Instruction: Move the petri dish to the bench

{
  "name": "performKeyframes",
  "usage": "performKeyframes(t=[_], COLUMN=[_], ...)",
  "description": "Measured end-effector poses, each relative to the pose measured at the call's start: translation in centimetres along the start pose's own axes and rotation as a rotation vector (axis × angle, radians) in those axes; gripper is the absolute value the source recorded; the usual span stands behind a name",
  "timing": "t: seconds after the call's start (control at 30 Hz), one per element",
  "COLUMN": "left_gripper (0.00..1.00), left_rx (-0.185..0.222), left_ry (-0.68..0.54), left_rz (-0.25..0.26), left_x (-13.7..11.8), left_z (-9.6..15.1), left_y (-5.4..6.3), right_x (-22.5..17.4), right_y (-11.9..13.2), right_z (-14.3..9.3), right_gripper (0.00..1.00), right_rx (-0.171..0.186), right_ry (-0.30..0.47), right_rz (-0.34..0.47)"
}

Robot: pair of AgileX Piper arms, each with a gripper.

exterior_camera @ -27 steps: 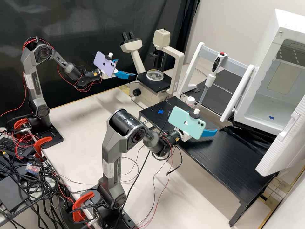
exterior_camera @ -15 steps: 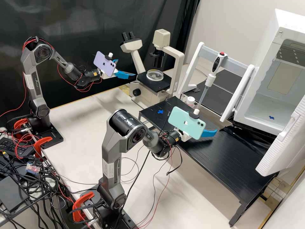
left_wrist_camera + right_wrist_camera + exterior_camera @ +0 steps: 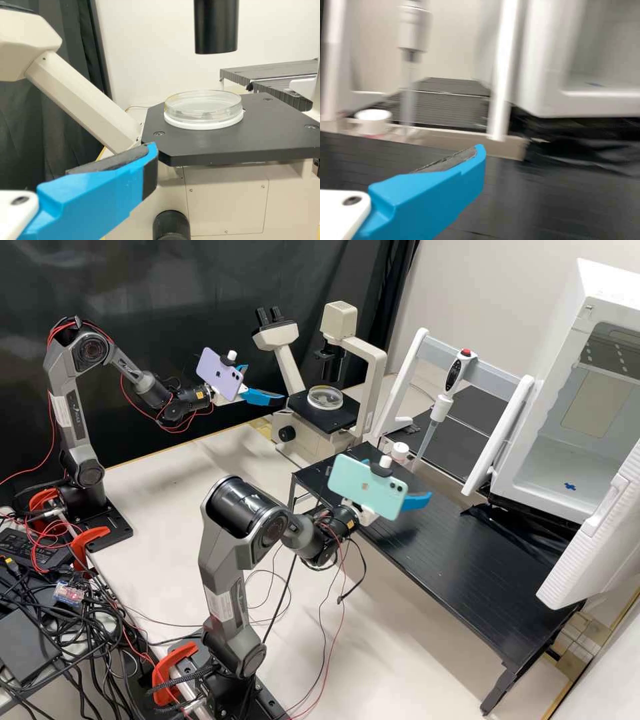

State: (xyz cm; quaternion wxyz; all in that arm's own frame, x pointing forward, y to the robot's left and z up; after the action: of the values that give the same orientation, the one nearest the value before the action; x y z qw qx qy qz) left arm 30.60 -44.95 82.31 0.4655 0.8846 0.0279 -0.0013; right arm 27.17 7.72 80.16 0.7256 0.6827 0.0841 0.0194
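As bare stage edges (image 3: 250, 153) ring the dish (image 3: 202, 107), left pincer (image 3: 268, 383) and right pincer (image 3: 412, 485) gape wide, empty.

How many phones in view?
2: a purple phone at the wrist of the left arm, and a mint-green phone at the wrist of the right arm. Others could be hidden behind the arms.

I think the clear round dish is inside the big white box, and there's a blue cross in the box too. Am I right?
Not quite: the high view shows the clear round dish on the black stage of the microscope. The blue cross really is in the big white box.
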Motion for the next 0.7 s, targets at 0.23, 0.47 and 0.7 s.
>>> performKeyframes(t=[0.23,0.47,0.7], left_gripper=[1.0,1.0,1.0], left_rx=[0.0,0.0,0.0], left_ry=[0.0,0.0,0.0], left_rz=[0.0,0.0,0.0], left_x=[0.0,0.0,0.0], left_z=[0.0,0.0,0.0], left_y=[0.0,0.0,0.0], right_x=[-0.8,-0.9,0.0], right_y=[-2.2,-3.9,-4.5], right_z=[-4.7,-9.7,-13.2], right_gripper=[1.0,1.0,1.0], right_rx=[-0.062,-0.121,-0.1], right_ry=[0.149,0.273,0.336], right_rz=[-0.06,-0.122,-0.157])
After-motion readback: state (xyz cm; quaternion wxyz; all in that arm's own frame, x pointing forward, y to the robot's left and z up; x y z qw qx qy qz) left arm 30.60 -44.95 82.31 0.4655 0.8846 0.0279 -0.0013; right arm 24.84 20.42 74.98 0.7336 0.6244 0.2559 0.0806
